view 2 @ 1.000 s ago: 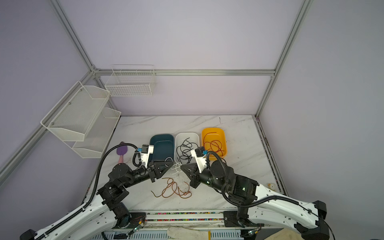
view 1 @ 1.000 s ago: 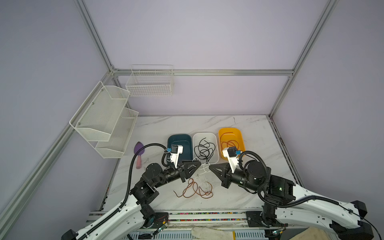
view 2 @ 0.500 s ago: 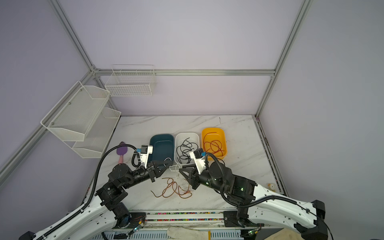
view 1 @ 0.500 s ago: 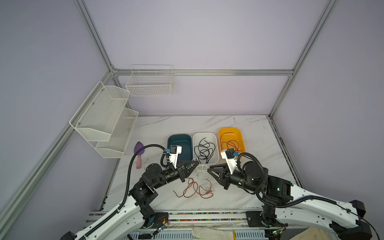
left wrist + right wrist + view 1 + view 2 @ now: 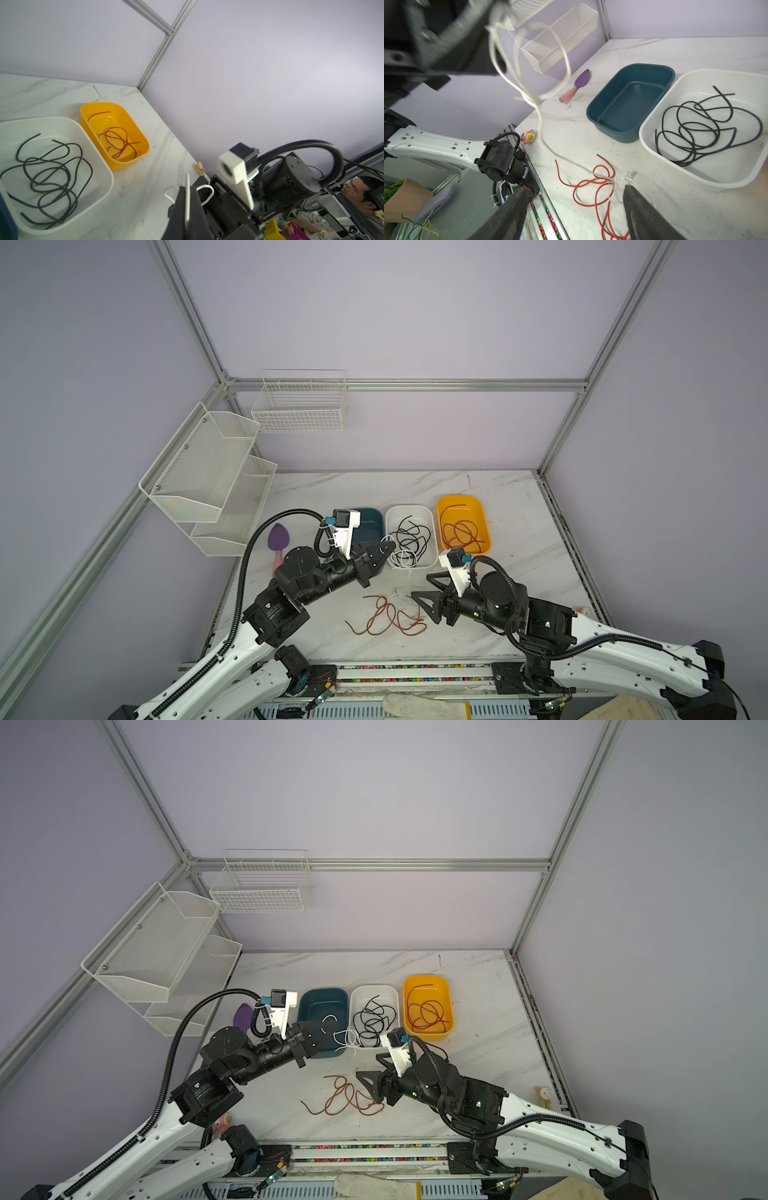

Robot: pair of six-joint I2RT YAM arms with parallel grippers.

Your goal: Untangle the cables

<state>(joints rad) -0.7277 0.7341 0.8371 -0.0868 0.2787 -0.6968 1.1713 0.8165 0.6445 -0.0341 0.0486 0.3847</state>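
My left gripper point(image 5: 388, 547) point(image 5: 332, 1028) is shut on a thin white cable point(image 5: 400, 562) point(image 5: 347, 1040) and holds it up by the near edge of the bins. In the left wrist view the white cable point(image 5: 188, 195) runs between the closed fingers. The right wrist view shows the white cable point(image 5: 538, 104) hanging in loops, its lower end trailing onto a loose orange-red cable point(image 5: 593, 182) point(image 5: 388, 618) on the table. My right gripper point(image 5: 422, 585) point(image 5: 575, 188) stands open well above the table, holding nothing.
Three bins stand in a row: teal point(image 5: 370, 516), white point(image 5: 409, 508) with black cables point(image 5: 411, 537), yellow point(image 5: 459, 498) with an orange-red cable point(image 5: 461, 531). A purple trowel point(image 5: 277, 539) lies at the left. Wire shelves point(image 5: 208, 472) hang on the left wall.
My right gripper has opened, let go of the white cable and moved lower. My left gripper has shut on the white cable and lifted it toward the bins.
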